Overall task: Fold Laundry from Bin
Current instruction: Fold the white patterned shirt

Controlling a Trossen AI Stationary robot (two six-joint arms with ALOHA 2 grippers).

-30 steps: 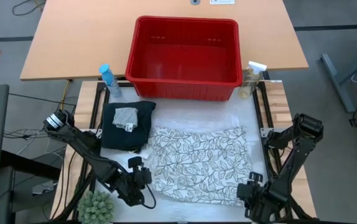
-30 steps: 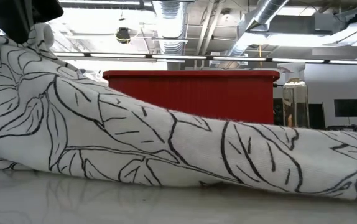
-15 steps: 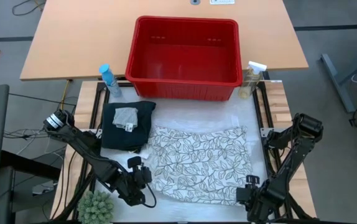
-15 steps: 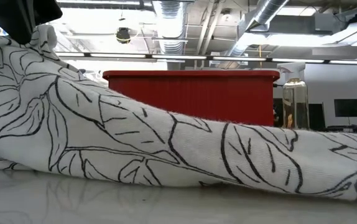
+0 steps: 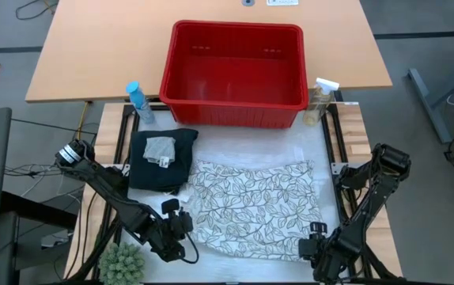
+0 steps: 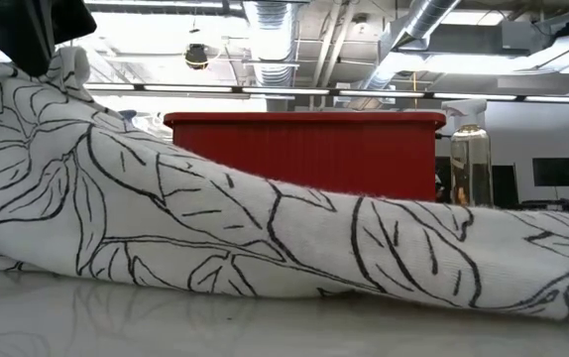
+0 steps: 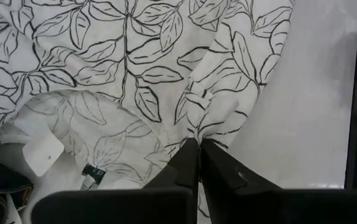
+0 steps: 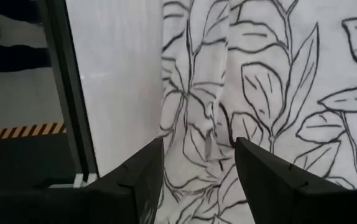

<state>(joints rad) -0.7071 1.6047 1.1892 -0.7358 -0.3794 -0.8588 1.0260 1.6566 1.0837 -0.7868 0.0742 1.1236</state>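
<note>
High view | leaf-print cloth (image 5: pixel 255 207) spread | left hand (image 5: pixel 186 230) pinching corner | right hand (image 5: pixel 304 248) apart

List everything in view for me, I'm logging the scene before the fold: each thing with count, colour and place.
Bin: one, red, far middle, straddling the work table and the tan table behind.
Leaf cloth: one, white with dark leaf print, spread in the near middle.
Trousers: one, dark, folded, left of the leaf cloth.
Grey cloth: one, small, on the trousers.
Spray bottles: two; blue-capped one left of the bin, white-headed one right of it.
Plant: one, green, near left corner.
Left gripper: shut on the leaf cloth's near left corner.
Right gripper: open, fingers either side of the cloth's near right edge.
</note>
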